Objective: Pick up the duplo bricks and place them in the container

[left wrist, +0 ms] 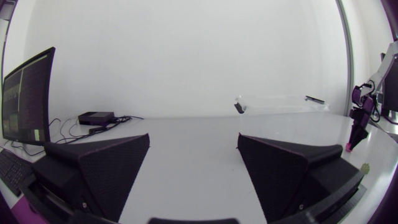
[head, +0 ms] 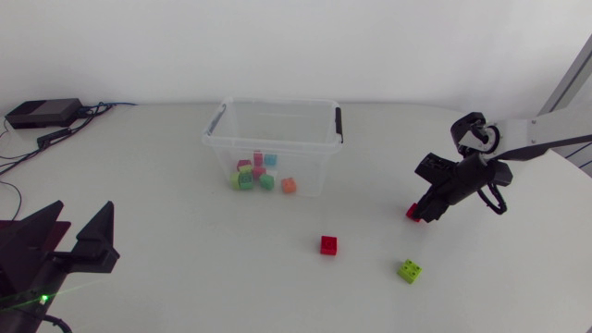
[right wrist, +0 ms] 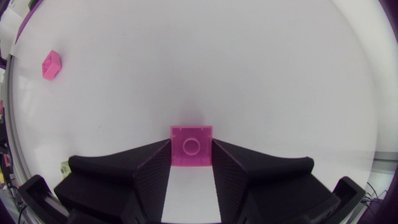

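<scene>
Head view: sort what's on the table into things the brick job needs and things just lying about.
Job: container; bricks inside it; red brick; green brick; held brick in the right gripper.
Lying about: black box; its cables.

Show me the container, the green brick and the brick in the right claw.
container (head: 310,166), head view, front wall.
green brick (head: 410,270), head view, its top.
held brick (right wrist: 191,146), right wrist view, its middle.

White table (head: 166,203); container (head: 314,171), red brick (head: 328,244), green brick (head: 410,270)
</scene>
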`<action>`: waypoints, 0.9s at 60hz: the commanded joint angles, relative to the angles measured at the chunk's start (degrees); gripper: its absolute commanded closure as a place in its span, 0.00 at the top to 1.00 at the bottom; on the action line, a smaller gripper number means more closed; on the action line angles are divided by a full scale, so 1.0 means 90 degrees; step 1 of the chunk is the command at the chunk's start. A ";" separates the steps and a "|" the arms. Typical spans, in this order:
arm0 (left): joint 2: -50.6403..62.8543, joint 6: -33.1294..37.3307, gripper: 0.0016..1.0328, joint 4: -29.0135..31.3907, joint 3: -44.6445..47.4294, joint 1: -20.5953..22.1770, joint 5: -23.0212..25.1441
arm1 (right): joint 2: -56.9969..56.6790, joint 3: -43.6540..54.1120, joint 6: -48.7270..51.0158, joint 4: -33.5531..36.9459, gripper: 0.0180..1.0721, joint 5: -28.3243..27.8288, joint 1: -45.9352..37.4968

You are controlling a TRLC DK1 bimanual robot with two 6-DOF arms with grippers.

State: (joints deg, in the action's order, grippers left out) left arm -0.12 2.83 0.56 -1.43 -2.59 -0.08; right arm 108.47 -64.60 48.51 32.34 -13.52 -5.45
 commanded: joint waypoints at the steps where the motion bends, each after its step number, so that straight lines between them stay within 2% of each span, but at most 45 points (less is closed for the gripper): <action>1: -0.0055 0.0047 0.96 0.0006 0.0149 -0.0034 -0.0001 | -0.0343 0.0273 0.0118 0.0128 0.27 -0.0041 0.0127; 10: -0.0055 0.0047 0.96 0.0006 0.0149 -0.0034 -0.0001 | -0.1456 -0.0039 -0.0263 0.0733 0.27 -0.0217 0.0616; 15: -0.0055 0.0047 0.96 0.0006 0.0149 -0.0034 -0.0001 | -0.1934 -0.0557 -0.0605 0.1231 0.27 -0.0617 0.1065; 25: -0.0055 0.0047 0.96 0.0006 0.0149 -0.0034 -0.0001 | -0.2218 -0.1260 -0.1279 0.1300 0.27 -0.0988 0.1778; 32: -0.0055 0.0047 0.96 0.0006 0.0149 -0.0034 -0.0001 | -0.2179 -0.1777 -0.1767 0.1036 0.27 -0.1096 0.2120; 39: -0.0055 0.0047 0.96 0.0006 0.0149 -0.0034 -0.0001 | -0.2013 -0.2002 -0.2285 0.0323 0.27 -0.1096 0.2266; 43: -0.0055 0.0047 0.96 0.0006 0.0149 -0.0034 -0.0001 | -0.1856 -0.2051 -0.2656 -0.0351 0.27 -0.1096 0.2344; 54: -0.0055 0.0047 0.96 0.0006 0.0149 -0.0034 -0.0001 | -0.1095 -0.2705 -0.2871 -0.0673 0.28 -0.1086 0.2813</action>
State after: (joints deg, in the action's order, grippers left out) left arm -0.12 2.83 0.56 -1.43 -2.57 -0.08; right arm 94.61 -85.84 24.69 27.11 -22.90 17.85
